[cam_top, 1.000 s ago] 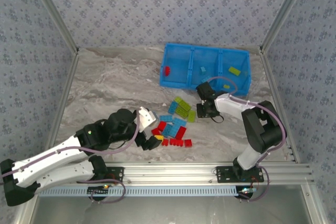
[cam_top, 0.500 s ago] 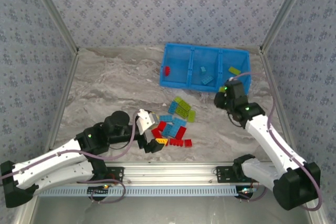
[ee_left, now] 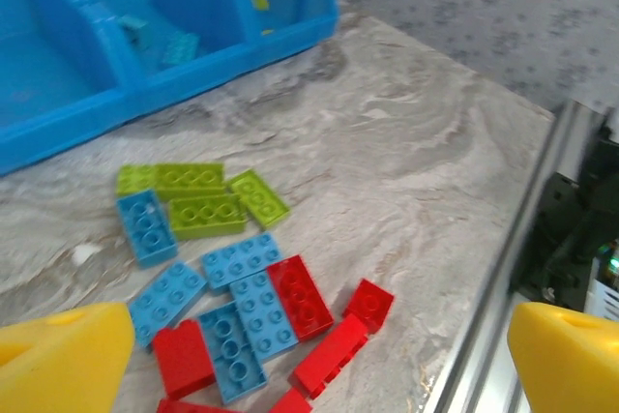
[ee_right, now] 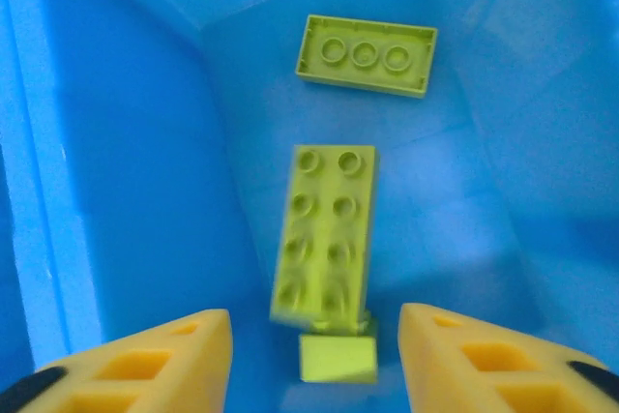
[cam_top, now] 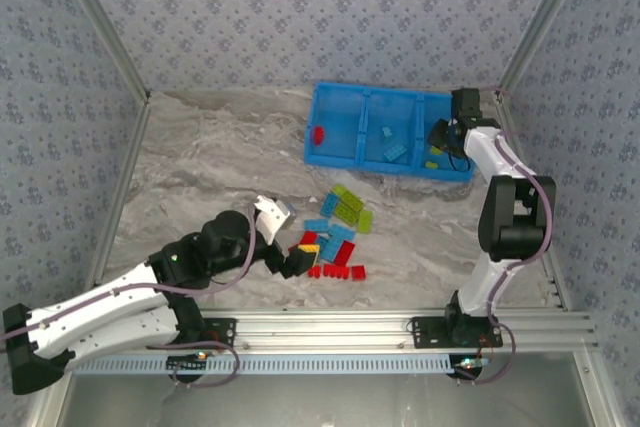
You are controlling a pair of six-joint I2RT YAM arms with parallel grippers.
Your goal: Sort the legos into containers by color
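Progress check on the colour sort: barely started, honestly. My right jaws are parted over the right end compartment of the blue tray (cam_top: 335,160), nothing pinched between them. Straight below lie three yellow-green bricks (ee_right: 327,234) on the compartment floor: a long one, a flatter one beyond it, and a small one nearest my tips. Whether that little one is fully settled I can't tell.

The middle compartment has a couple of light blue bricks (cam_top: 395,152), and the left one holds a single red brick (cam_top: 317,134). So the colour scheme is set, and each bin has at least one.

The bulk is still out on the surface (cam_top: 220,157). The loose pile (ee_left: 242,258) sits near the tray's front wall, mixed red, light blue and yellow-green, more than a dozen by my count. My left jaws hang over its near edge, spread wide and empty. I'd say most of the job is left.
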